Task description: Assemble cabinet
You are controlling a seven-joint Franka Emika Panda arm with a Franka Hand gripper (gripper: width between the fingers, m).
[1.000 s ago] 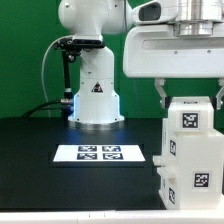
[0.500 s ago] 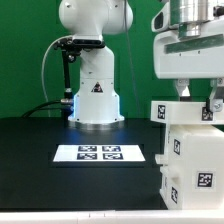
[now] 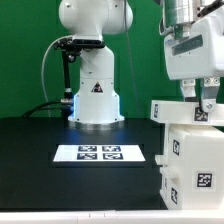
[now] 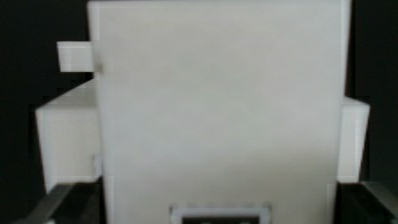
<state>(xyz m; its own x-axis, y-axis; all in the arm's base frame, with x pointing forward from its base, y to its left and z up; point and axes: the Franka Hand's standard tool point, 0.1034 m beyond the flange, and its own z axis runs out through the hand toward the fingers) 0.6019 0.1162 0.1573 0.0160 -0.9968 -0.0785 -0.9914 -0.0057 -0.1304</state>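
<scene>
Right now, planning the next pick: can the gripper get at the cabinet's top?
Probably yes. The gripper hangs right above the cabinet, fingers straddling its top panel, and that panel lies between them. The marker board sits apart, off to the exterior view's left.

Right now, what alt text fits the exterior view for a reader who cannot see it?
A tall white tagged cabinet stands at the exterior view's right on a black table, with the gripper at its top. The marker board lies flat before the robot arm's white base.
</scene>
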